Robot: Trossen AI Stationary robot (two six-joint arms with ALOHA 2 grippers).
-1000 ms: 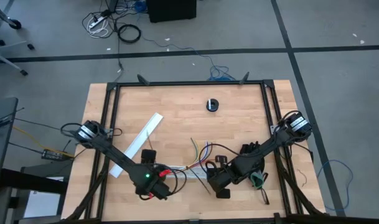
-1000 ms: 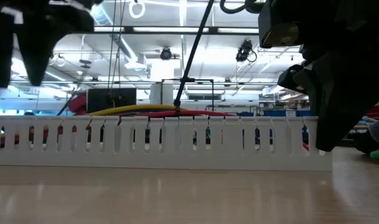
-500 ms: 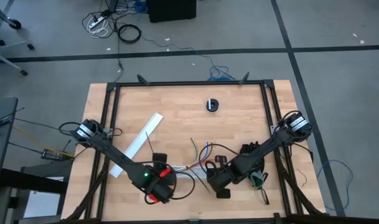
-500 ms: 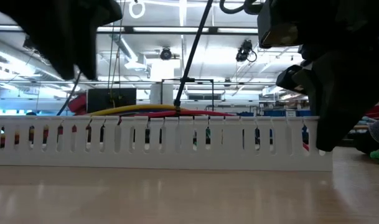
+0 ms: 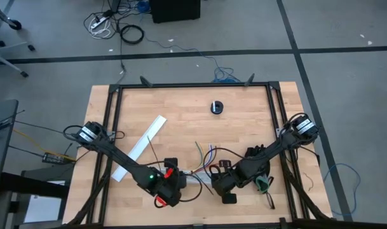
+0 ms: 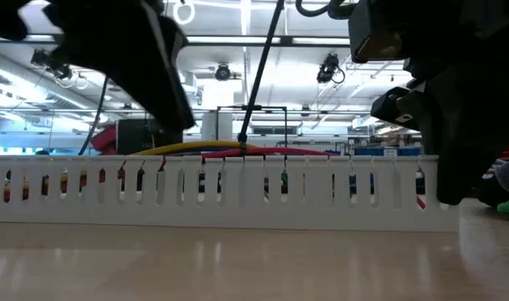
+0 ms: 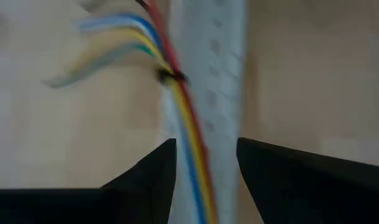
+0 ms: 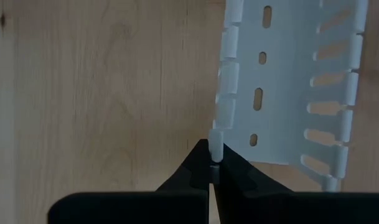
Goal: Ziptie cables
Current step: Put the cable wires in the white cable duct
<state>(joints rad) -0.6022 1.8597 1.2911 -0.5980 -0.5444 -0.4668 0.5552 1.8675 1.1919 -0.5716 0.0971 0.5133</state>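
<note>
Cables centre frame, below half-open left gripper fingers, bound by ziptie; right gripper pinching channel edge.

Both arms near each other over cables, not touching.

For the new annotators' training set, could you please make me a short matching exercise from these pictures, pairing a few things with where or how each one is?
Things:
1. right gripper
2. left gripper
3. cables
4. small round black object

States or places:
A. alone on the bare wood near the table's far edge
B. shut on a tab of the white slotted channel
C. running along the channel, bound by a thin black tie
D. fingers apart, above the wires

Pairs: 1-B, 2-D, 3-C, 4-A
</note>
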